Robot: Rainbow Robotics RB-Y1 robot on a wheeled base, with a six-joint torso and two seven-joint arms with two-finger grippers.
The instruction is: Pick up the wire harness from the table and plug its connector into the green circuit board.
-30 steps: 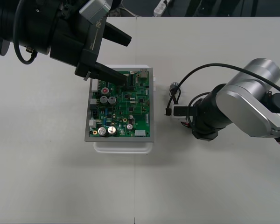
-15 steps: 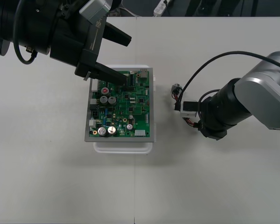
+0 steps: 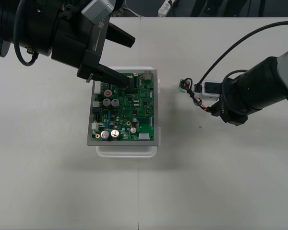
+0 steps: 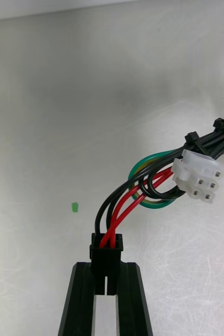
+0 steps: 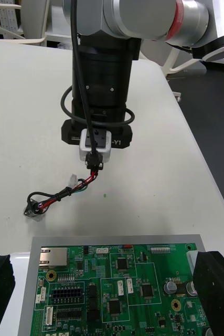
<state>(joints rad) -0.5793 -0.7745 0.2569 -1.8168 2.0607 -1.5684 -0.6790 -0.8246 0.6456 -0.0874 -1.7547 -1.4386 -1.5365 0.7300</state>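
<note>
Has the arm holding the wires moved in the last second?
Yes. The right gripper, shut on the harness, has gone toward the table's far edge and a bit further from the board.

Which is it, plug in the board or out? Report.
Out. The right gripper is shut on the black plug, held over the table, apart from the green circuit board.

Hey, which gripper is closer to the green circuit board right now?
Left. The left gripper hangs open over the far edge of the green circuit board; the right gripper sits off to its right, shut on the harness plug.
</note>
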